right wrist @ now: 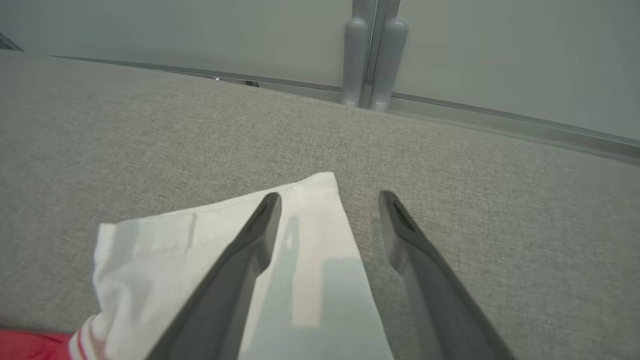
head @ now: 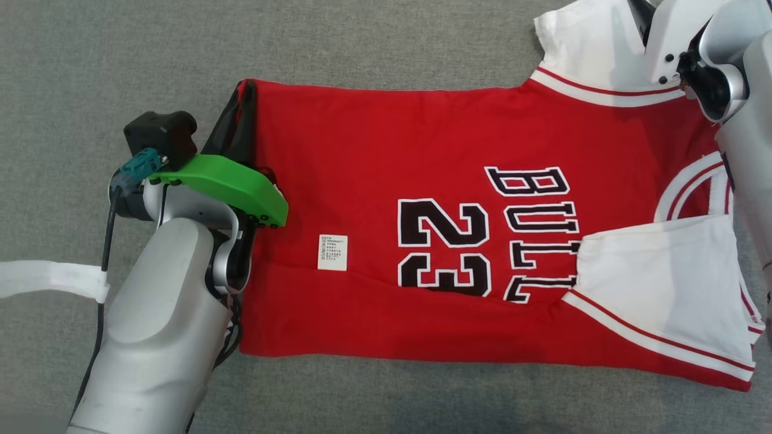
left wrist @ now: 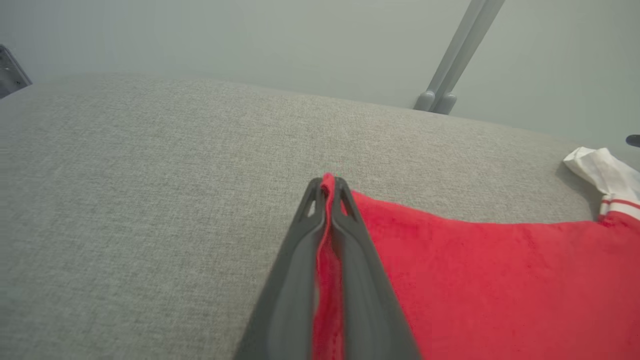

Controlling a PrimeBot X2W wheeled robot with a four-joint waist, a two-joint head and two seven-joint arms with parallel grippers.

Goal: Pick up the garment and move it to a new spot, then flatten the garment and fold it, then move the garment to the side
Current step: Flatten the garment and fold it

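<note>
Garment (head: 374, 150): left end effector (left wrist: 330, 185) pinches corner | right end effector (right wrist: 330, 197) spread, apparently over sleeve (right wrist: 165, 250)

Red jersey (head: 374, 144) lies spread on grey tabletop (head: 84, 54), no. 23 up, one white sleeve (head: 657, 277) folded in. L arm (head: 163, 313) at hem corner, jaws seemingly pinching it. R arm (head: 730, 54) by other sleeve, top right.

The left forearm (head: 157, 313) is silver-grey, capped by a green bracket (head: 229, 187) and a black camera block (head: 161, 135). A black cable (head: 105, 253) leaves what looks like a teal plug (head: 140, 166); the left hand (left wrist: 329, 182) has dark grey fingers (left wrist: 360, 280).
</note>
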